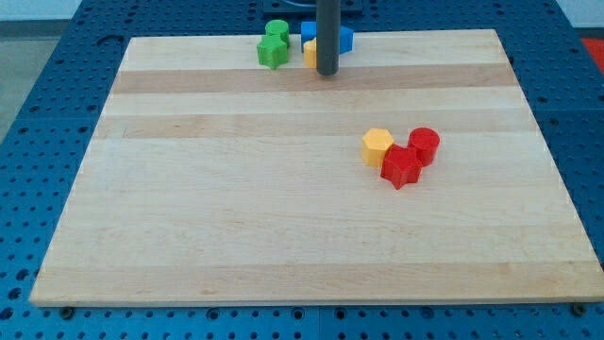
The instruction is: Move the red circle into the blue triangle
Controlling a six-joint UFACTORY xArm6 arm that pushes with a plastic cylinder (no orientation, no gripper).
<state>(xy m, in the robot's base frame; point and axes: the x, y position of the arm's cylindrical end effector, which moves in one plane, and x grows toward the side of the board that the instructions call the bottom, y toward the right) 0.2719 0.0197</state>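
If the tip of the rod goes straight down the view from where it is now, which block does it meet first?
Probably none. My tip is at the view's top; straight below it the board looks free. The yellow block, red star-like block and red circle lie further right.

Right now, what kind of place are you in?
Probably a robot lab. A wooden board lies on a blue pegboard bench, small coloured blocks sit on it, and my tip stands by the blocks at the view's top.
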